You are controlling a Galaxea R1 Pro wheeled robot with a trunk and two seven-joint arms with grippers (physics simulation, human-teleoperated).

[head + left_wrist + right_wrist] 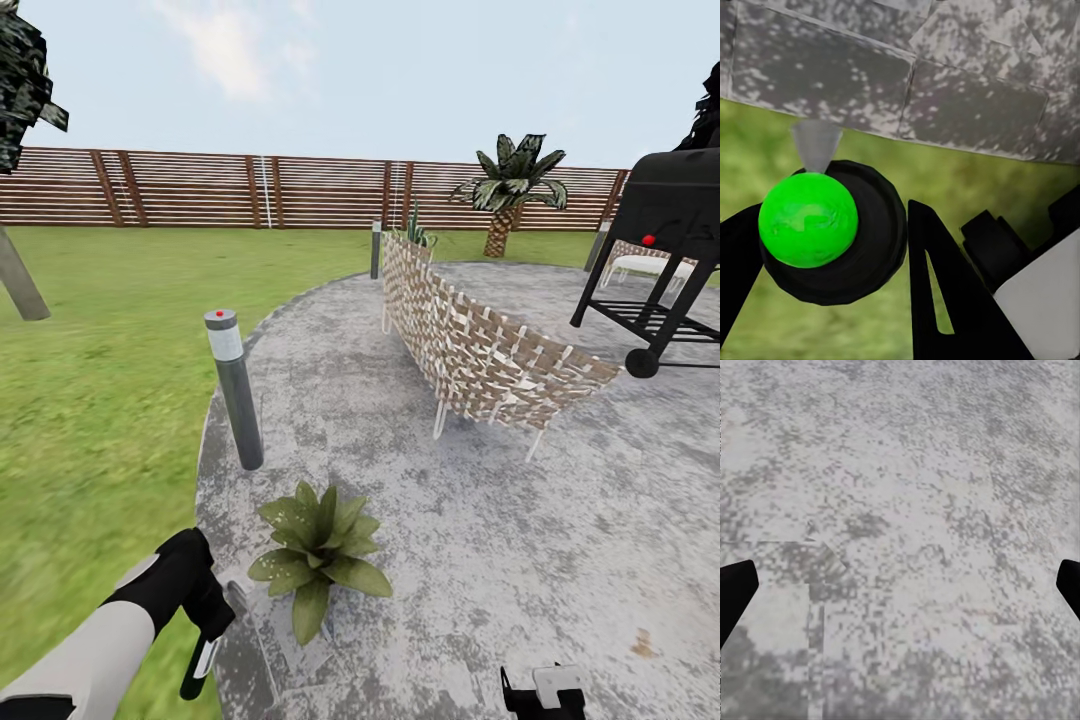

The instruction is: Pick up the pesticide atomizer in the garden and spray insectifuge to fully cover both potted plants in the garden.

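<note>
A potted plant [318, 556], a low rosette of broad, pointed, speckled green leaves, sits on the grey stone patio [520, 520] near its edge with the lawn [90, 400]; its pot is hidden under the foliage. Just beside the plant, on its lawn side, the left gripper [205, 640] is clamped on the pesticide atomizer [825, 225], seen end-on as a dark round body with a bright green centre and a pale nozzle. The right gripper [545, 695], on the plant's other side, has its fingers spread wide over bare stone. The nozzle seems aimed at the patio edge, so spray may miss the leaves. A grey bollard lamp [235, 390] stands just behind the plant.
</note>
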